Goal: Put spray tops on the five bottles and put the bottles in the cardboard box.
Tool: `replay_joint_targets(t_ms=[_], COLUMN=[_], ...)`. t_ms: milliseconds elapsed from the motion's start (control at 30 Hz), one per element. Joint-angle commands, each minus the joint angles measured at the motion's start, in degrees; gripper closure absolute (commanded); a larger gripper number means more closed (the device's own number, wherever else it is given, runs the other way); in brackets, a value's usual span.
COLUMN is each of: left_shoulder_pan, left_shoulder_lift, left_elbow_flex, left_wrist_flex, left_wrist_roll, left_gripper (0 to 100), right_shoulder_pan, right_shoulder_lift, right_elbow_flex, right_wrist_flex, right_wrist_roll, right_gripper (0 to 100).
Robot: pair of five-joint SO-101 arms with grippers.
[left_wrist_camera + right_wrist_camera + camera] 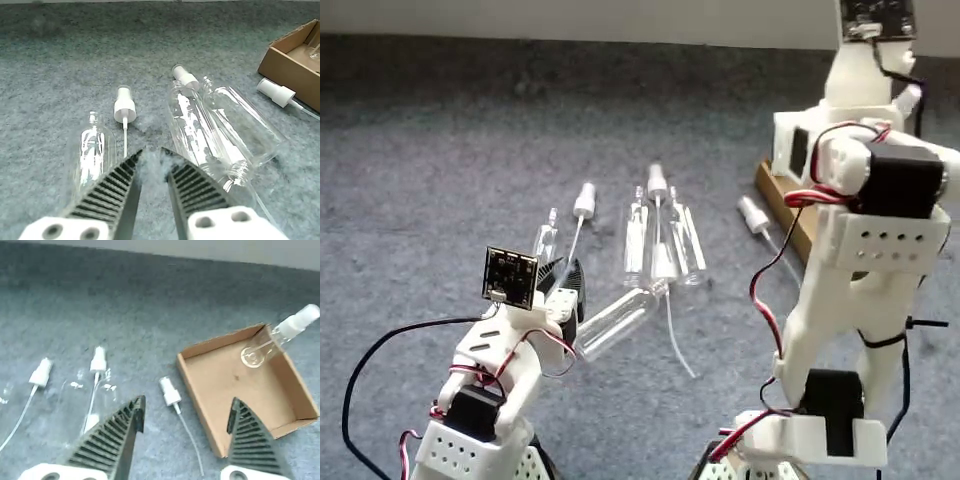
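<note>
Left claw (152, 152) sits low over the grey tabletop (75, 60), fingers barely parted with a thin slit between them, nothing pinched. Just beside it a small uncapped bottle (93, 150) lies flat. On its other side a slanting bottle (620, 315) lies with its open neck pointing away from me. A little farther out is a loose spray top (123, 106), its dip tube trailing back toward my claw. Beyond that, two long bottles lie side by side: two open bottles, with a loose spray top lying between them. Right claw (187, 407) hangs above the tabletop, spread wide, holding nothing. Past its fingers another spray top (170, 391) lies just beside the cardboard box (240, 395), tube toward me. Farthest off, one finished bottle (272, 342) rests tilted at the box's far corner, base inside, white head sticking out over the rim.
</note>
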Motion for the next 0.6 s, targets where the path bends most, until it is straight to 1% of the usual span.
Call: replay_joint_targets(t_ms=[0,67,167,367,567], left_shoulder_pan=[-0.92,-0.92,-0.92,-0.84,-0.84], left_shoulder_lift=[-0.66,-0.66,-0.66,-0.66,-0.66], left_elbow_flex=[-1.27,-1.27,-1.27,-1.10,-0.75], left_wrist_flex=[-1.05,-1.05,-0.97,-0.97,-0.97], left_wrist_roll=[-0.62,-0.62,-0.62,-0.62,-0.62], left_gripper=[99,99,99,99,99], right_shoulder_pan=[-5.32,-7.16,-8.22,-9.01,-13.41], right_shoulder_lift=[-5.23,-5.41,-5.41,-5.41,-5.41], right_elbow_flex=[7.16,10.95,15.96,28.88,43.56], right_wrist_flex=[0.92,-0.13,-4.53,-16.57,-29.93], right_wrist_roll=[0.70,0.62,0.53,0.53,0.53], right_gripper=[76.9,76.9,76.9,76.9,76.9])
